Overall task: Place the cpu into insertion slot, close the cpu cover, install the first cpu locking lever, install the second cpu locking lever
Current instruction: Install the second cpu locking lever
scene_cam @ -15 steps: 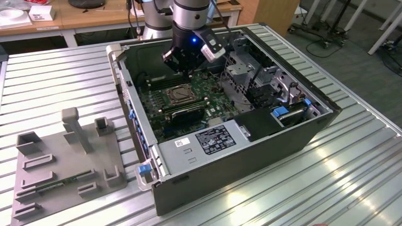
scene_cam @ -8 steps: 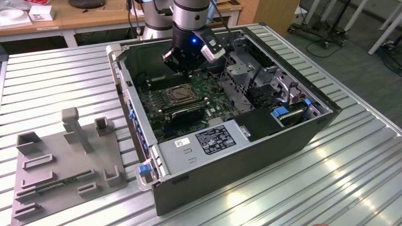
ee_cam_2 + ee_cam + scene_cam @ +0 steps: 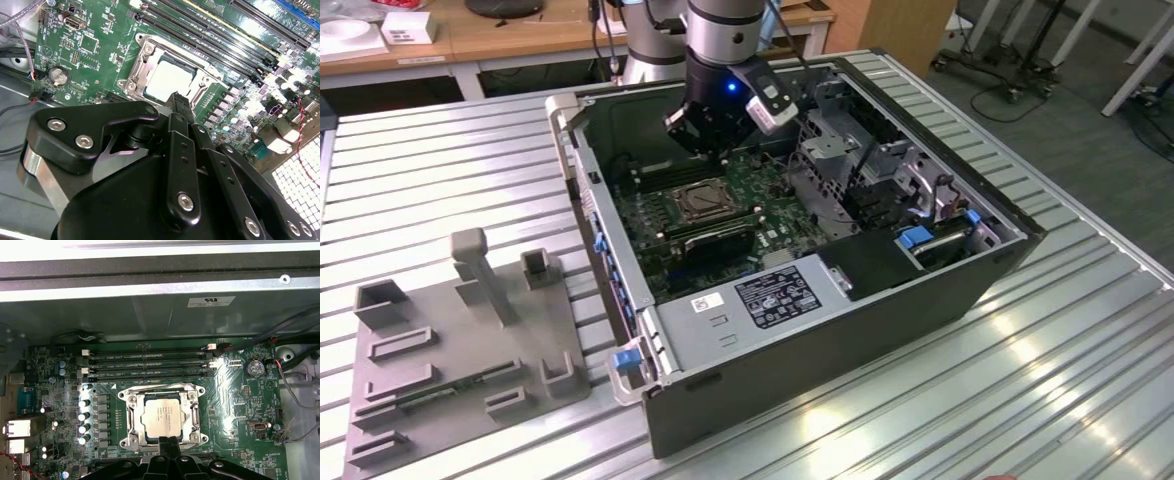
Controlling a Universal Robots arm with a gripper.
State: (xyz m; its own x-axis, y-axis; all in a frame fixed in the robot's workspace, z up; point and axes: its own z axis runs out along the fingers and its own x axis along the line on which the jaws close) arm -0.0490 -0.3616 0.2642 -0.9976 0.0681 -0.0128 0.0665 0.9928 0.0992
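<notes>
Hovering hand (image 3: pixel 169 441), fingers pressed together, empty, just beside cpu (image 3: pixel 163 418) under cpu cover (image 3: pixel 131 418).

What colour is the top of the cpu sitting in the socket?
Silvery grey with faint print, the cpu shows best in the first wrist view.

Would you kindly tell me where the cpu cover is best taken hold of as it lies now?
Probably by its outer rim on the side nearest the gripper, coming from above. The cpu cover lies flat around the cpu, a thin frame with an open centre, so only its edges offer the fingers a purchase.
</notes>
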